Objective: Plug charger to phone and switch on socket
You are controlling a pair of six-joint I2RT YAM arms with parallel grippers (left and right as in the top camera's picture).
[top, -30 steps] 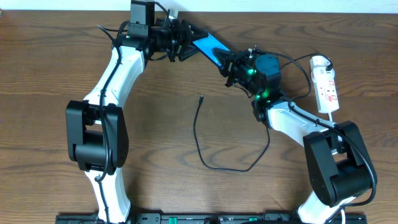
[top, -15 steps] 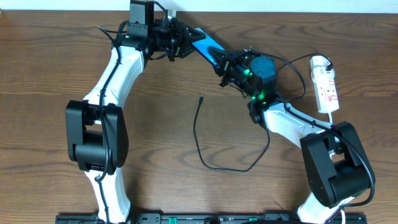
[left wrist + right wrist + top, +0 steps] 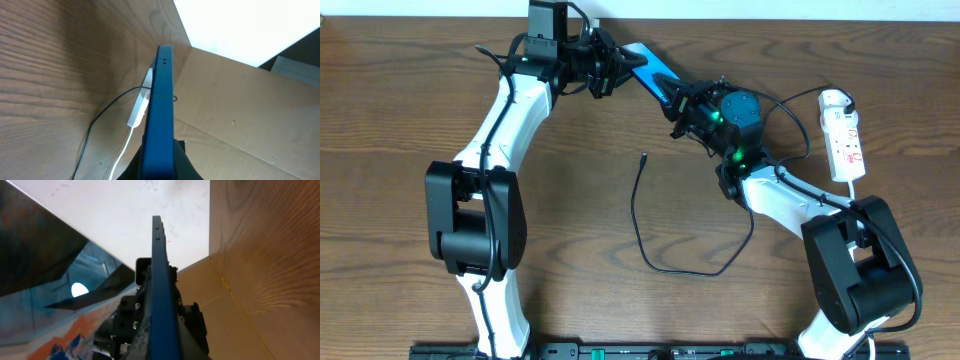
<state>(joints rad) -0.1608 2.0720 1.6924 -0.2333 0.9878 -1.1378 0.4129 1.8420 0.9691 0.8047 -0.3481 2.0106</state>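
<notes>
Phone gripped at both ends, one gripper per end; charger not connected.

The left gripper (image 3: 609, 68) has its jaws pinching the upper-left end of the phone (image 3: 650, 70). The right gripper (image 3: 678, 100) has its jaws pinching the opposite, lower-right end. In both wrist views the phone appears edge-on, a blue strip running straight out between the fingers. The phone sits diagonally near the far edge of the table (image 3: 400, 130). The charger (image 3: 636, 215) lies loose on the table, nearer the robot than the phone, and curves in an open loop. Its plug tip (image 3: 643, 157) points toward the far edge, apart from the phone. The socket (image 3: 845, 135) lies at the right side, well apart from the phone.
</notes>
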